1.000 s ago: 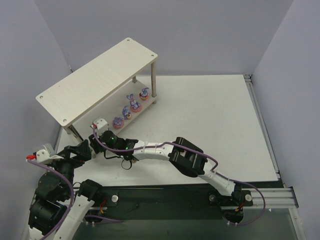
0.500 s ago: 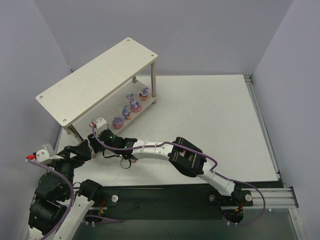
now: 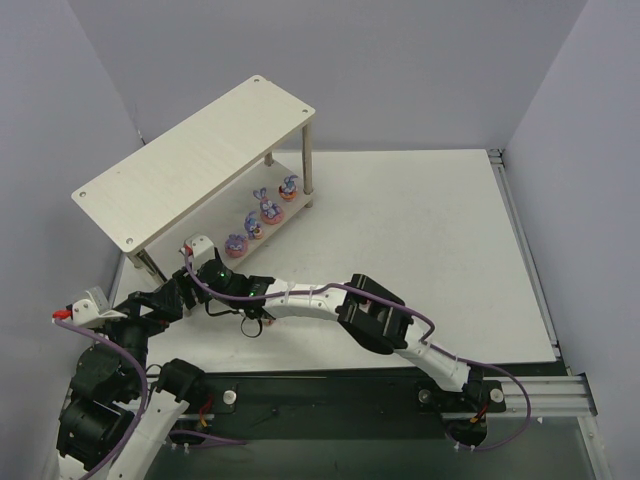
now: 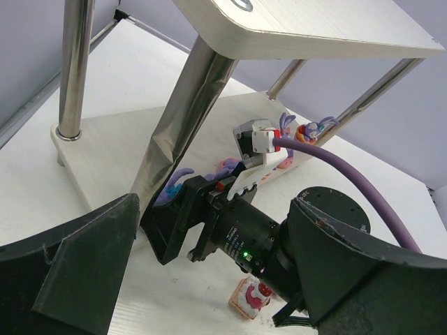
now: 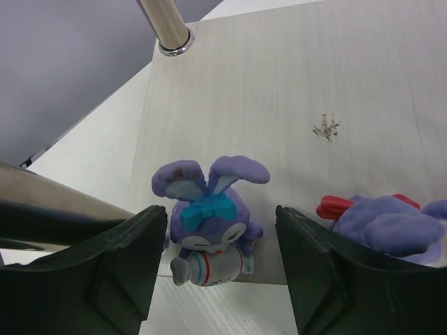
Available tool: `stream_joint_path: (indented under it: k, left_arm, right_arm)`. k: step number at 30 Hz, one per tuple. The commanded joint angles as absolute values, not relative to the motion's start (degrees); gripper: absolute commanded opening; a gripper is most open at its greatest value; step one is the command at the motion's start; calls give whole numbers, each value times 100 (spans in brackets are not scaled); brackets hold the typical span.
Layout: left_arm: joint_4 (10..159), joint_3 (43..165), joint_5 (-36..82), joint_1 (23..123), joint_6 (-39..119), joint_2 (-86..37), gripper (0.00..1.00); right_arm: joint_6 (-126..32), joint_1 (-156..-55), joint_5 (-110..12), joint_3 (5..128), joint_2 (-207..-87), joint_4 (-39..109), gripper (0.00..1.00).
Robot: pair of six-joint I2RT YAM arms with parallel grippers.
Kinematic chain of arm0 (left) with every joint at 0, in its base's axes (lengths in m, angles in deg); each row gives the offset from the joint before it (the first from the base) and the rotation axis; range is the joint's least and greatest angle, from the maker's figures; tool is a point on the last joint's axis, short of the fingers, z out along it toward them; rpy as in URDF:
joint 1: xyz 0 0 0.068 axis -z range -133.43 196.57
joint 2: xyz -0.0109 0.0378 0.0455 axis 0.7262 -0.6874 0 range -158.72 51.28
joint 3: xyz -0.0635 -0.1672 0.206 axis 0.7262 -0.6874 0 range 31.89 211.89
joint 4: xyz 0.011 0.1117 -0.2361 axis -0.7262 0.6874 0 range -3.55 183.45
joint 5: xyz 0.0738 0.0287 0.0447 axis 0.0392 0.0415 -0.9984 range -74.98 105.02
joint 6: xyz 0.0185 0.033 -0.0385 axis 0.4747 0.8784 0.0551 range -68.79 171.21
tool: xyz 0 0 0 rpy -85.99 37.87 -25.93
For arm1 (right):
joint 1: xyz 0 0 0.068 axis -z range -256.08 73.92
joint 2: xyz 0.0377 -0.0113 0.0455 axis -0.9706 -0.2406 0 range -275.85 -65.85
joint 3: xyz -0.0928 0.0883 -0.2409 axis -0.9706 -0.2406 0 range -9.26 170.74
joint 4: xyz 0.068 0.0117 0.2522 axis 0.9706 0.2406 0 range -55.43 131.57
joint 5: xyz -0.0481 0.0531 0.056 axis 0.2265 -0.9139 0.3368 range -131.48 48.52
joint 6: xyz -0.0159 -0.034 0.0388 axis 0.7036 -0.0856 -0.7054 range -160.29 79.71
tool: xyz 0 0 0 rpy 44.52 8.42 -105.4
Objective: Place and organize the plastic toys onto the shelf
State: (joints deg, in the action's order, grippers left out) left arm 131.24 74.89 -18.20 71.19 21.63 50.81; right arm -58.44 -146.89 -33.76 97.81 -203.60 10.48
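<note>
White table (image 3: 420,250), plain grey walls (image 3: 400,60) on three sides, and the shelf (image 3: 190,160) stands at the far left, set at an angle. On its lower board (image 5: 279,91) four bunnies (image 3: 268,210) stand in a row near the right-hand end. The right arm reaches across to the near left end of that board. From its wrist camera, the right gripper (image 5: 220,218) stands parted, straddling a purple bunny (image 5: 209,223) with a teal bow right at the board's front edge. The right finger is apart from the toy, the left one is just beside it, and whether that side touches I cannot tell. It grips nothing. Beside it to the right lies another purple toy (image 5: 387,223) with a red bow, only partly in frame. A metal leg (image 5: 166,24) rises at the board's far corner. The left gripper (image 4: 215,209) hangs spread to its widest and holds nothing, high beside the shelf's near end and facing the right wrist, where a green light (image 4: 244,254) glows. On the table under that wrist sits a small pink-and-white toy cake (image 4: 250,296).
</note>
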Motion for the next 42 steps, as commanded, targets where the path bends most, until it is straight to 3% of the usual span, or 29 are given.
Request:
stream_joint_path:
  k: [1,31,42]
  left_arm:
    - [13004,7531,-1900,7127,2212,5357,97]
    - [13030,7540,-1952,7118,2194,5348,97]
    - [13030,7531,-1979,7118,2194,5436,97]
  right_arm:
    - [-5866,-14657,-3287,9903,-20191,874,65]
    - [-5751,-14806,-3357,8769,-19101,267,67]
    - [-5611,-14982,-2971,7752,-18206,162,67]
